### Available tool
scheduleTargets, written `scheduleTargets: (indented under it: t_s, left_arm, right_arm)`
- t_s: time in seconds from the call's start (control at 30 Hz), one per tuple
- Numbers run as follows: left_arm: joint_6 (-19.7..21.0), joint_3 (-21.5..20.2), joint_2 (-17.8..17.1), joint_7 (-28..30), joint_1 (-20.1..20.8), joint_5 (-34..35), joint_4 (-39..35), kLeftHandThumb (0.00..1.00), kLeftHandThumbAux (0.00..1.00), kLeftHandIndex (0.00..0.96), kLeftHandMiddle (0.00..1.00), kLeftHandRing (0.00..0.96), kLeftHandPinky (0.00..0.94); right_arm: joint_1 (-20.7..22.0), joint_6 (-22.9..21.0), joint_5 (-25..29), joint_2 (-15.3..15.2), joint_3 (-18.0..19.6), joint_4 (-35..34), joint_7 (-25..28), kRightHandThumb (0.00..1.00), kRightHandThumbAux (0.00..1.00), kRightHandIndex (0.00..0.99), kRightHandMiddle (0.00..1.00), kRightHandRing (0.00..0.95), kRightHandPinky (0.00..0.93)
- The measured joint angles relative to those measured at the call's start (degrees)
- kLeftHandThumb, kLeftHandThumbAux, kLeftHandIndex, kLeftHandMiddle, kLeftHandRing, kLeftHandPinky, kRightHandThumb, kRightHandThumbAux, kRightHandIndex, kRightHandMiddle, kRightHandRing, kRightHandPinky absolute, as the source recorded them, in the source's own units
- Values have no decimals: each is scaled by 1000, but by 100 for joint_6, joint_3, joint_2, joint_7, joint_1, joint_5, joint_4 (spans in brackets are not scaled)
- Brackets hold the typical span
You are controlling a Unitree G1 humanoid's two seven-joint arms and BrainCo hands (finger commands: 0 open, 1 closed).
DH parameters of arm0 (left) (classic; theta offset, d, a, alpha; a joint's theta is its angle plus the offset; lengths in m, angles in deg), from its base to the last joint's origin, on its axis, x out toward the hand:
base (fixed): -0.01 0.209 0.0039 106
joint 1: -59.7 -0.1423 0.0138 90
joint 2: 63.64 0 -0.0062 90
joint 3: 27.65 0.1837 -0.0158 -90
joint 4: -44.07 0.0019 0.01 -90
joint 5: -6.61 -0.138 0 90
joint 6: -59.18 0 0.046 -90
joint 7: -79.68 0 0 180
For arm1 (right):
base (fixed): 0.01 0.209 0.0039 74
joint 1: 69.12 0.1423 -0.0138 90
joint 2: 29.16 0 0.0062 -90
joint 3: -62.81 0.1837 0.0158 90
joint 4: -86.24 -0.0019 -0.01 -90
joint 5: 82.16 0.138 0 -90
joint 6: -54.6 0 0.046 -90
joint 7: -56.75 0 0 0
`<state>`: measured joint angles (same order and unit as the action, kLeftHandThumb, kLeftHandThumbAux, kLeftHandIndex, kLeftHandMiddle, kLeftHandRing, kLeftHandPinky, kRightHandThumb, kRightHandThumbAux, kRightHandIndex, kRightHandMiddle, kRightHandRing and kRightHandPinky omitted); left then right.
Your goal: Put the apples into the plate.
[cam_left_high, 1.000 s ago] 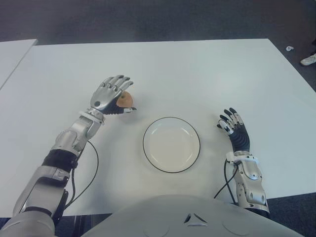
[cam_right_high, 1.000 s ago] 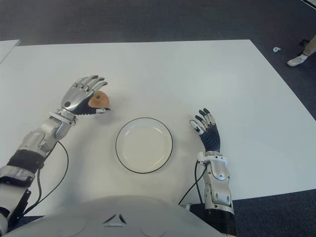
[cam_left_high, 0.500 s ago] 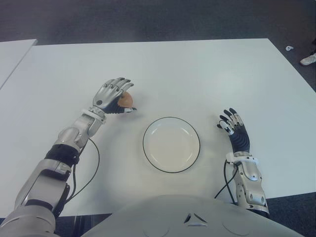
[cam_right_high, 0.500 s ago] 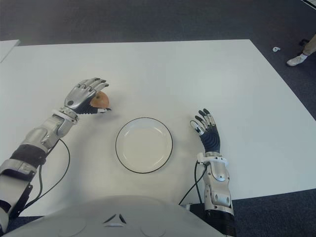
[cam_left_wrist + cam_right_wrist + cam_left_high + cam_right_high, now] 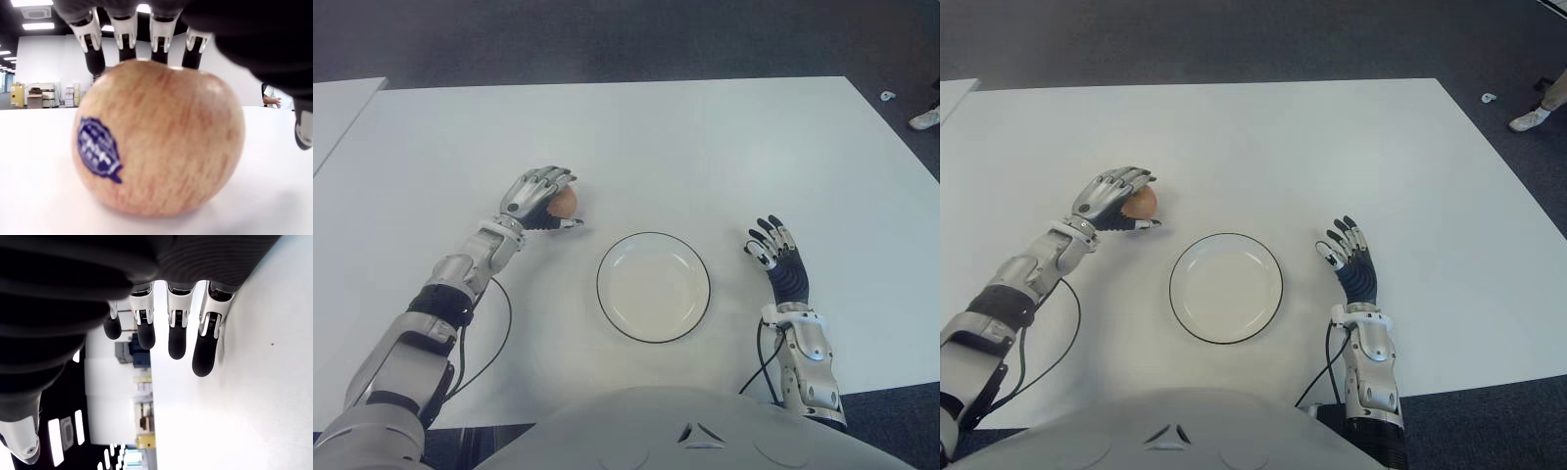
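Observation:
A yellow-red apple (image 5: 565, 203) with a blue sticker (image 5: 99, 150) sits on the white table (image 5: 724, 147), left of the plate. My left hand (image 5: 540, 196) is cupped around it from the side. The four fingers (image 5: 126, 36) arch over the apple's top, and the thumb (image 5: 302, 132) stands apart from its side. The apple rests on the table surface. An empty white plate (image 5: 653, 286) with a dark rim lies in the middle, near me. My right hand (image 5: 775, 250) shows right of the plate, fingers (image 5: 176, 328) straight and holding nothing.
A black cable (image 5: 499, 313) loops on the table beside my left forearm, and another cable (image 5: 761, 357) runs by the right wrist. A second white table (image 5: 337, 103) stands at the far left. Dark floor surrounds the table.
My left hand has lowered beside the apple and its fingers have curved further over it. The apple, the plate and the right hand have stayed in place.

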<state>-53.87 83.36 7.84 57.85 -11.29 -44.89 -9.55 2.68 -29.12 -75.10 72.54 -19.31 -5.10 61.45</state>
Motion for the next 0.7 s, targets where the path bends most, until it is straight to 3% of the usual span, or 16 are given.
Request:
scheduleTargets:
  t_s: [0.17,0.37,0.6,0.67,0.7]
  left_arm:
    - [10,67,40,4,12,81,163,336,341,157,150,134,157]
    - [-23,240,107,-283,184,85,564,358,327,207,216,199,244]
    - [-114,477,179,-665,441,76,1001,496,396,413,551,526,529]
    - [-160,575,190,-763,505,58,1204,531,421,449,601,577,582]
    - [-178,628,195,-858,513,55,1296,601,517,446,636,621,638]
  right_arm:
    - [-1,48,0,-34,12,37,24,291,636,31,118,147,160]
    - [-10,60,4,-55,17,42,41,295,632,22,113,145,173]
    - [-16,60,13,-77,47,38,61,292,623,19,123,164,198]
    - [-16,60,25,-79,58,38,75,293,622,20,126,167,203]
    - [-18,60,36,-79,67,38,85,292,619,20,129,170,204]
